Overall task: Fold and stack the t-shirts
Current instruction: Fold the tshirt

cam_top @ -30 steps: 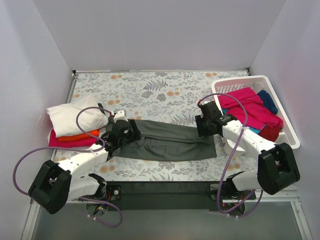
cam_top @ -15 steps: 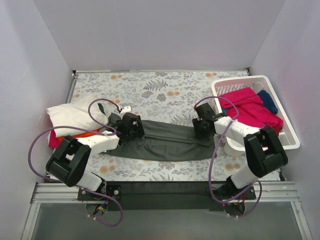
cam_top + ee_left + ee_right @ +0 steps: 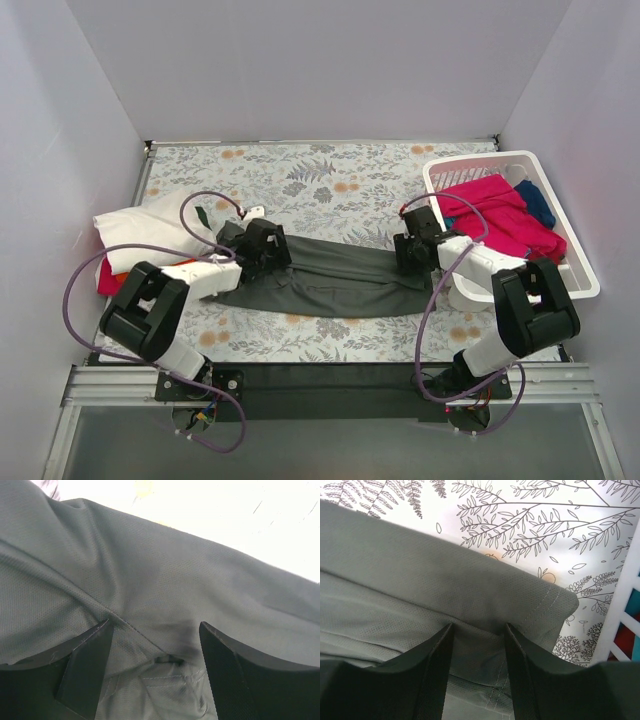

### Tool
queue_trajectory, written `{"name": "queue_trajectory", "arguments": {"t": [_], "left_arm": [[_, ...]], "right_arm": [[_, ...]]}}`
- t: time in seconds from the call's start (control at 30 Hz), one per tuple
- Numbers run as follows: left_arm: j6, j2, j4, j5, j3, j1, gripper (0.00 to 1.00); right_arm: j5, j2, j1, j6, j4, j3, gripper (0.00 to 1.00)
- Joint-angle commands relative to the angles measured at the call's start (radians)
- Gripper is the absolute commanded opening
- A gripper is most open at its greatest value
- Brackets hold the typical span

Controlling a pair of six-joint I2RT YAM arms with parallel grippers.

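A dark grey t-shirt lies folded into a long band across the middle of the table. My left gripper sits low on its left end, at the far edge. In the left wrist view the gripper is open, with grey cloth lying loose between the fingers. My right gripper sits on the shirt's right end. In the right wrist view it stands open astride the grey cloth near the hemmed corner. A white t-shirt tops a pile at the left, with a magenta one underneath.
A white slatted basket stands at the right, holding a magenta shirt and a navy one; its wall shows in the right wrist view. The floral tablecloth stretches behind the grey shirt. Grey walls close in three sides.
Both grippers have dropped low onto the far edge of the grey shirt. The arms now lie flatter.
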Motion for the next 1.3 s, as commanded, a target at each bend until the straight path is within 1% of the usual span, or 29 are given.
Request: {"name": "queue_trajectory", "arguments": {"t": [0.0,0.17,0.2,0.33,0.47,0.63,0.73,0.9,1.03,1.07,1.13,1.17,1.2,1.27], "left_arm": [[0.045,0.078,0.022,0.038,0.061,0.009,0.65],[0.125,0.220,0.043,0.101,0.223,0.009,0.65],[0.140,0.239,0.060,0.117,0.247,0.009,0.65],[0.197,0.334,0.071,0.154,0.354,0.009,0.65],[0.231,0.409,0.028,0.124,0.472,0.010,0.65],[0.258,0.514,-0.032,0.116,0.625,0.015,0.65],[0.270,0.540,-0.052,0.108,0.676,0.015,0.65],[0.287,0.503,-0.061,0.125,0.709,0.016,0.65],[0.289,0.410,-0.061,0.127,0.716,0.015,0.65],[0.290,0.365,-0.061,0.127,0.712,0.016,0.66],[0.283,0.318,-0.061,0.115,0.699,0.016,0.66],[0.277,0.296,-0.064,0.105,0.689,0.015,0.66],[0.271,0.256,-0.075,0.090,0.663,0.016,0.67],[0.241,0.229,-0.095,0.056,0.637,0.025,0.69]], "right_arm": [[-0.071,-0.014,0.008,0.020,-0.040,-0.082,0.40],[-0.133,-0.060,0.028,0.037,-0.044,-0.128,0.40],[-0.169,-0.066,0.029,0.037,-0.048,-0.132,0.41],[-0.199,-0.095,0.051,0.050,-0.077,-0.149,0.41],[-0.199,-0.161,0.089,0.083,-0.115,-0.183,0.41],[-0.217,-0.224,0.187,0.152,-0.133,-0.234,0.41],[-0.234,-0.260,0.244,0.188,-0.133,-0.272,0.41],[-0.251,-0.382,0.302,0.221,-0.159,-0.266,0.41],[-0.196,-0.466,0.314,0.214,-0.213,-0.171,0.41],[-0.167,-0.483,0.314,0.206,-0.218,-0.134,0.42],[-0.145,-0.485,0.316,0.185,-0.216,-0.108,0.43],[-0.098,-0.471,0.314,0.179,-0.213,-0.084,0.44],[-0.090,-0.460,0.314,0.174,-0.212,-0.074,0.44],[-0.096,-0.429,0.314,0.160,-0.201,-0.062,0.44]]}}
